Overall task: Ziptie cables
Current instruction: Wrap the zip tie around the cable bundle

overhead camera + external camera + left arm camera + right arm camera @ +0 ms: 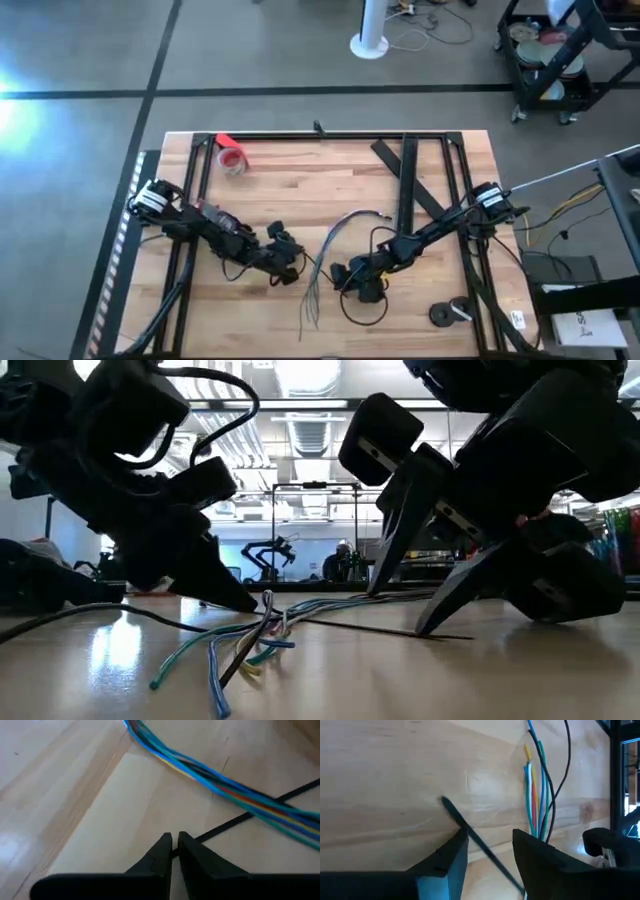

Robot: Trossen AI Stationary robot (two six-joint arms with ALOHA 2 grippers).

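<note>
1. Fingers (165, 851) of left gripper (172, 847) nearly together, pinching one end of the ziptie (240, 818) against the table (270, 180); right gripper (490, 845) spread wide, straddling the strip's other end.
2. Judged step: securing both ziptie ends; next, closing the right side, then looping around the cables (335, 235) without dragging them.
3. Left wrist view shows the strip passing beneath the bundle; low view adds the cables' loose ends fanned between both grippers.

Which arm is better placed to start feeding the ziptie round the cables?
Probably the left: the left gripper is closed on one end of the ziptie, beside the cables. The right gripper stands open astride the strip, gripping nothing.
</note>
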